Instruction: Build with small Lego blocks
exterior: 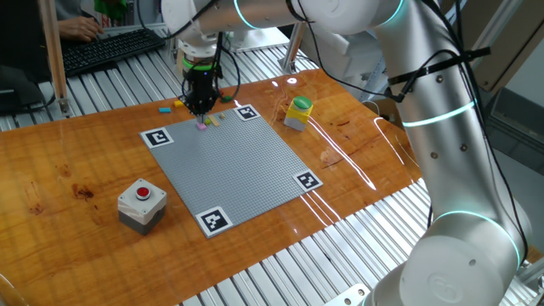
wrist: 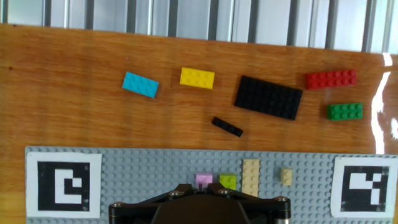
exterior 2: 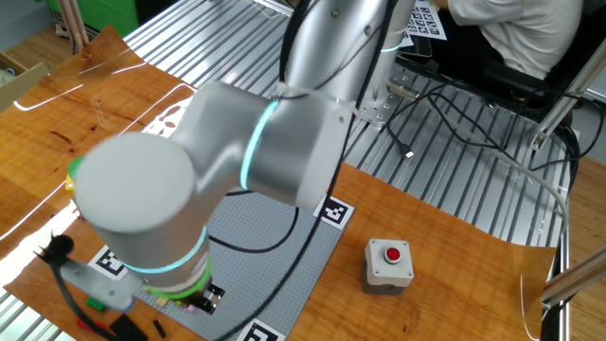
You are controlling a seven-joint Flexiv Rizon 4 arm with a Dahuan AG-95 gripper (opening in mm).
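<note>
The grey baseplate (exterior: 238, 166) lies on the wooden table. My gripper (exterior: 201, 109) stands at its far edge, straight over a pink brick (exterior: 202, 126). In the hand view the gripper (wrist: 200, 186) has its fingertips almost together, right at the near edge of the pink brick (wrist: 203, 180). Beside it on the plate (wrist: 124, 180) sit a lime brick (wrist: 228, 182), a long tan brick (wrist: 251, 177) and a small tan brick (wrist: 286, 177). Loose on the wood beyond lie a cyan brick (wrist: 140, 84), yellow brick (wrist: 197, 78), black plate (wrist: 268, 98), thin black piece (wrist: 227, 127), red brick (wrist: 331, 79) and green brick (wrist: 346, 111).
A grey box with a red button (exterior: 141, 204) stands near the plate's left front corner. A yellow container with a green top (exterior: 297, 112) stands right of the plate's far corner. A keyboard (exterior: 110, 47) and a person's hand are behind the table.
</note>
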